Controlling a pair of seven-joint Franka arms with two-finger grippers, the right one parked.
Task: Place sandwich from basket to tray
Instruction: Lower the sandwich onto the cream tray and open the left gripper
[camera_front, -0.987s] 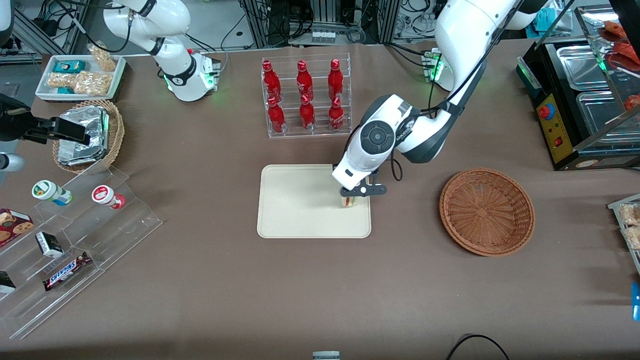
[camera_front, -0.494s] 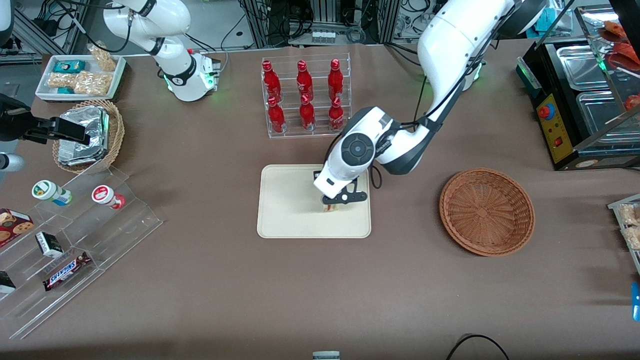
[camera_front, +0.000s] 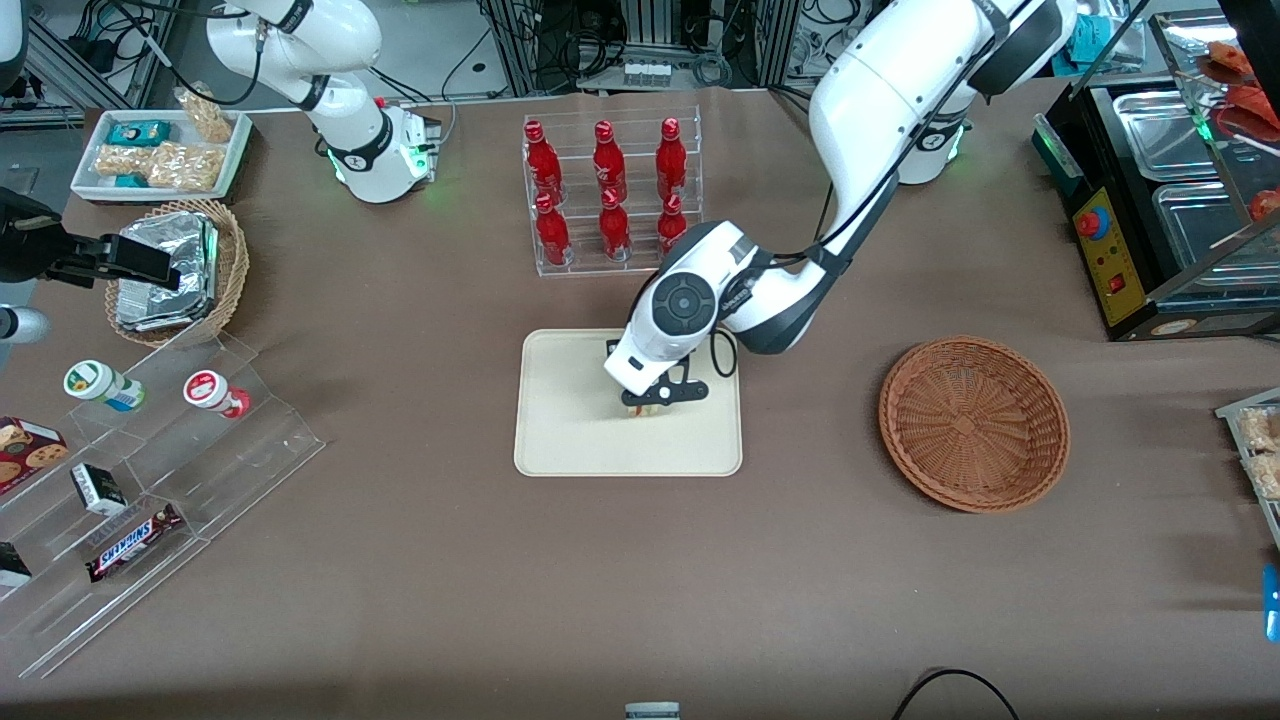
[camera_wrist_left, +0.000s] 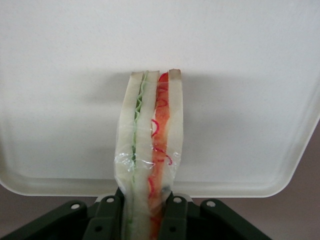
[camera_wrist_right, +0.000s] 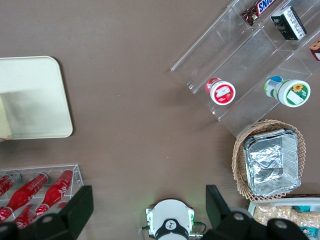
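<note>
My gripper (camera_front: 645, 405) hangs over the middle of the beige tray (camera_front: 570, 440), shut on the sandwich (camera_wrist_left: 150, 150). The sandwich is a plastic-wrapped wedge of white bread with green and orange-red filling, held upright between the two dark fingers (camera_wrist_left: 107, 212). In the front view only a sliver of the sandwich (camera_front: 640, 412) shows under the hand. The tray's cream surface (camera_wrist_left: 240, 100) fills the wrist view under the sandwich. The reddish-brown basket (camera_front: 973, 422) lies toward the working arm's end of the table and holds nothing.
A clear rack of red bottles (camera_front: 610, 195) stands farther from the front camera than the tray. A tan basket with foil packs (camera_front: 180, 265), a white snack tray (camera_front: 160, 150) and clear tiered shelves (camera_front: 150, 470) sit toward the parked arm's end. A black appliance (camera_front: 1150, 200) is at the working arm's end.
My gripper has carried the sandwich from the tray's edge nearest the basket toward the tray's middle, staying shut on it.
</note>
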